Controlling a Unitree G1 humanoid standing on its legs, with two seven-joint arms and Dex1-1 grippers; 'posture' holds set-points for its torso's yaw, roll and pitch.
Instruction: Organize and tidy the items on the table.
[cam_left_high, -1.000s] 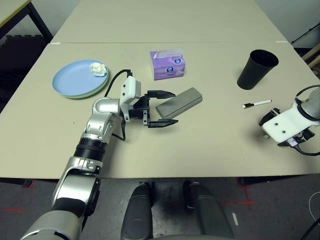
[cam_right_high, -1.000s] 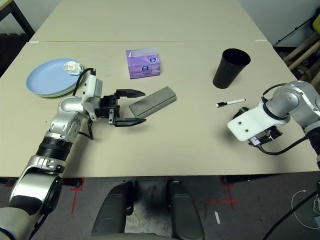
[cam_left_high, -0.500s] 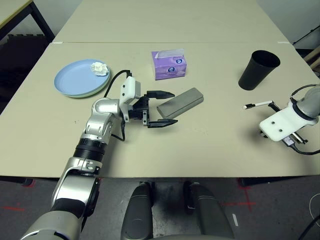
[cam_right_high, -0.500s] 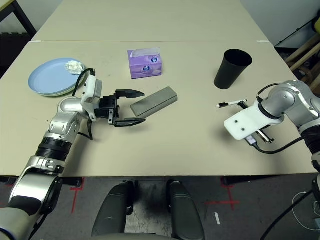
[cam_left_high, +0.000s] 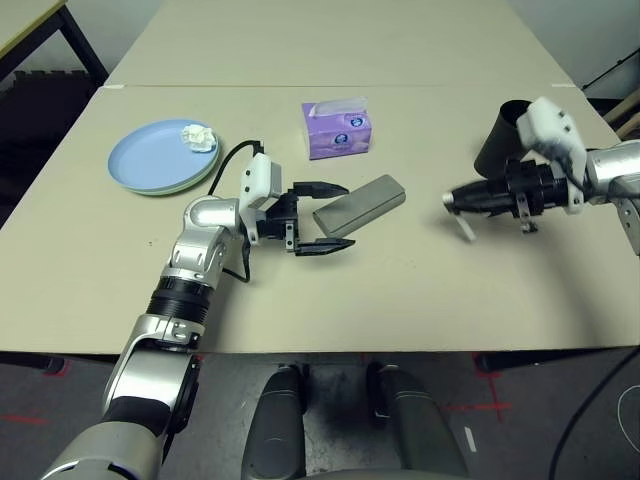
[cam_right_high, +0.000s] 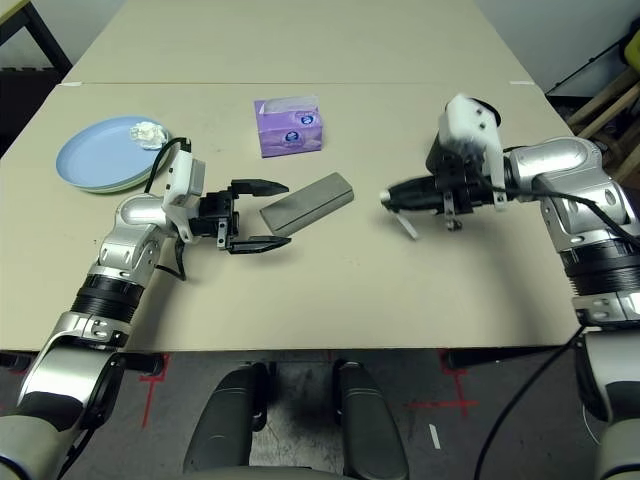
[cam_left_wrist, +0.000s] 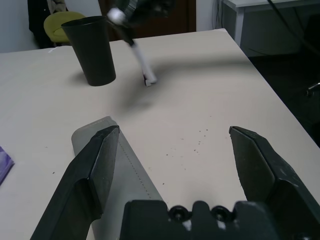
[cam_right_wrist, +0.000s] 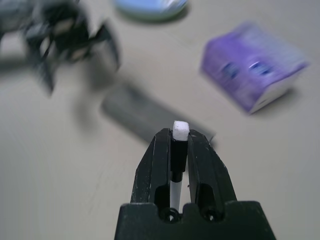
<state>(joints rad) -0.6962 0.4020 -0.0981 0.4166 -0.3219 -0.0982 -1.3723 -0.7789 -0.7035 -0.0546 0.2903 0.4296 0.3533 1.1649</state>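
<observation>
Lying at the left of the frame on the beige worktop (cam_left_high: 300, 300), a light blue round plate (cam_left_high: 150, 155) sits on a pale green one (cam_left_high: 180, 188), and a crumpled white tissue wad (cam_left_high: 198, 138) rests near its right edge. Left of centre, the left gripper (cam_left_high: 325, 218) reaches rightward from the lower left, its two black fingers spread wide with nothing gripped between them. The purple tissue box (cam_left_high: 338, 134), a white tissue on top, stands at upper centre. Below it, the smooth grey oblong glasses case (cam_left_high: 360, 206) lies slanted, its lower-left end by the left gripper's fingertips. Right of centre, the right gripper (cam_right_wrist: 179, 134) points leftward above the worktop, its arm coming in from the right edge; its fingers are closed on the thin white pen (cam_right_wrist: 175, 192), which has a black cap end with a white tip. At upper right stands the black cup (cam_left_high: 500, 145), partly hidden by the right arm.
</observation>
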